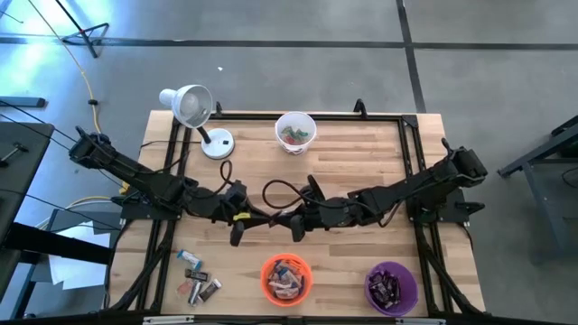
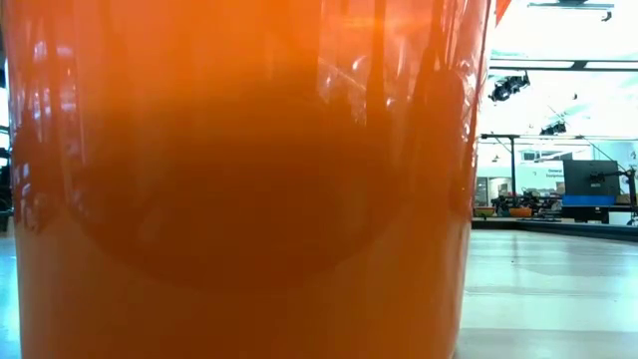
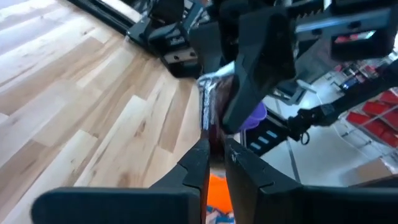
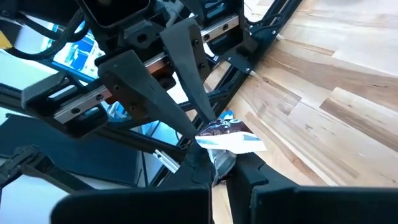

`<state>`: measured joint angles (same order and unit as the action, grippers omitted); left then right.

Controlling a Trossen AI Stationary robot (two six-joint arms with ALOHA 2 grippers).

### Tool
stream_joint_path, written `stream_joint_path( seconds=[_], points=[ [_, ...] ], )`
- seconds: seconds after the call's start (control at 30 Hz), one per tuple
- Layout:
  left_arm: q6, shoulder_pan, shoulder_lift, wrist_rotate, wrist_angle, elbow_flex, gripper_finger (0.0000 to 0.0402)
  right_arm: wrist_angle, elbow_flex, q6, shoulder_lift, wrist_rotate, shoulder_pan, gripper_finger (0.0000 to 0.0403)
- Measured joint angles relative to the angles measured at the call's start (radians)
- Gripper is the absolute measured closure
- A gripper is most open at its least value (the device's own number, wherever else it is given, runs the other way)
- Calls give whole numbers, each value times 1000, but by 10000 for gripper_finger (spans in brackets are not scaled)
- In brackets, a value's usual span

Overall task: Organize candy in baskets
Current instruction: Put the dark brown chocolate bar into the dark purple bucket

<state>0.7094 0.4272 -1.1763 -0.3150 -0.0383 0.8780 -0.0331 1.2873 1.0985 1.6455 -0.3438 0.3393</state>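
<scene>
High view has my left hand [image 1: 237,236] and right hand [image 1: 296,231] meeting mid-worktop over one silvery-wrapped candy bar [image 4: 225,140]. My right is clenched on it; my left barely pinches it. If I pull apart unevenly, it may tear or drop short of the purple round plastic basket [image 1: 286,278].

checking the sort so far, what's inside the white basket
In the high view the white basket at the table's far edge holds a few pieces of candy, green and red showing. Anything beneath them is covered, and the wrappers' markings are unreadable.
</scene>
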Motion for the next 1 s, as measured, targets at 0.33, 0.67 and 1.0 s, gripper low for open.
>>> stream_joint_path(
  seconds=[0.33,0.67,1.0],
  points=[
    [22,15,13,29,-120,-2,361,3,2,32,-3,57,21,402],
    [92,35,12,155,-192,-2,362,103,2,326,-3,186,208,402],
    [100,39,12,176,-213,-2,363,444,2,835,-3,216,466,402]
  ],
)
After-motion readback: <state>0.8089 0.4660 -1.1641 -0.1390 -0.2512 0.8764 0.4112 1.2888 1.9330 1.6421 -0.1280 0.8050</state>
